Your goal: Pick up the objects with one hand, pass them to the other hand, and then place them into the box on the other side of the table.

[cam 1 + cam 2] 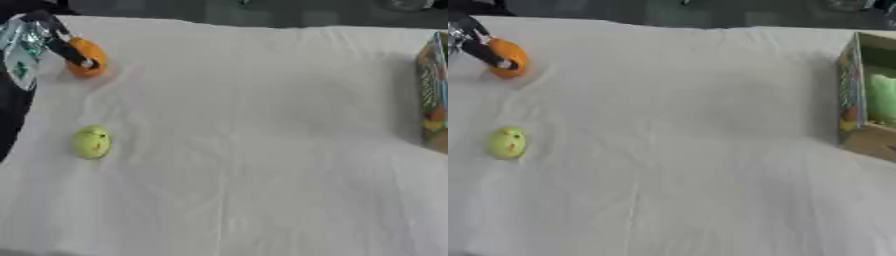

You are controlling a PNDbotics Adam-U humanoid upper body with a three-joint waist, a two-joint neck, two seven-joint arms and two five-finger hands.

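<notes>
My left hand has its fingers curled round the orange fruit at the table's far left. The fruit appears to rest on the cloth, not yet lifted. The green fruit lies nearer, untouched. Handover and placement remain. The box stands far right, cropped; something green shows inside. My right hand is out of view.

A white cloth covers the tabletop; it looks soft and matt, with small wrinkles. The box looks like printed cardboard. The orange and the green fruit have smooth skins. The hand has black, partly shiny fingers.
</notes>
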